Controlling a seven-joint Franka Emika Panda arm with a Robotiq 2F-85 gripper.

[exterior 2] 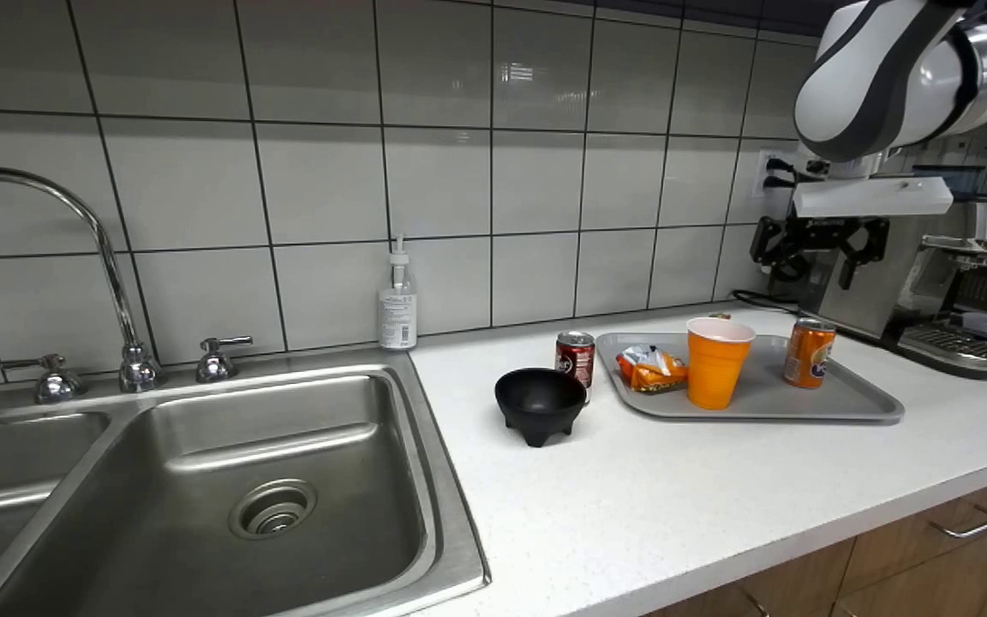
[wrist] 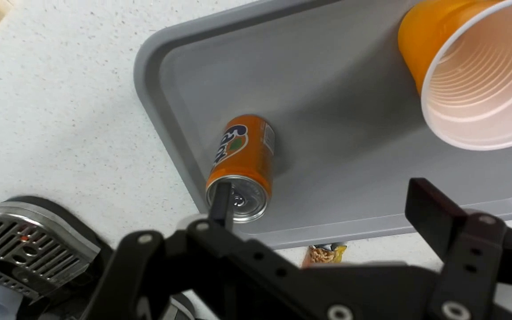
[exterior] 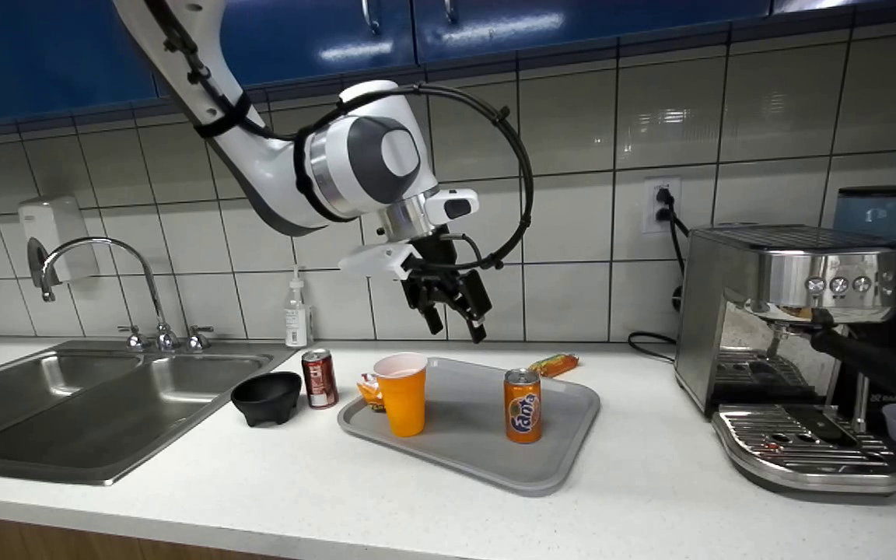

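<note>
The counter (exterior: 635,467) has the sink (exterior 2: 459,548) set in it, the coffee machine (exterior: 786,272) farther along and the tray (exterior: 460,408) between. The gripper (exterior: 456,327) hangs above tray level, fingers (wrist: 434,213) spread wide, with nothing between them and nothing touched. The cup (exterior: 404,400) stands upright on the tray; the bowl (exterior: 267,397) stands off it, on the counter. The Fanta can (exterior: 523,412), nearest the gripper, is upright on the tray at the coffee machine's end; one of the fingers overlaps its top in the wrist view, but both exterior views show air between. The red can (exterior: 320,379) stands on the counter just beside the bowl. The bag (exterior 2: 655,373) lies on the tray beside the cup, and the bar (exterior: 559,364) on the counter just behind the tray. So three things rest on the tray and three off it; no grip is made on any, and lifting looks wholly undone.
</note>
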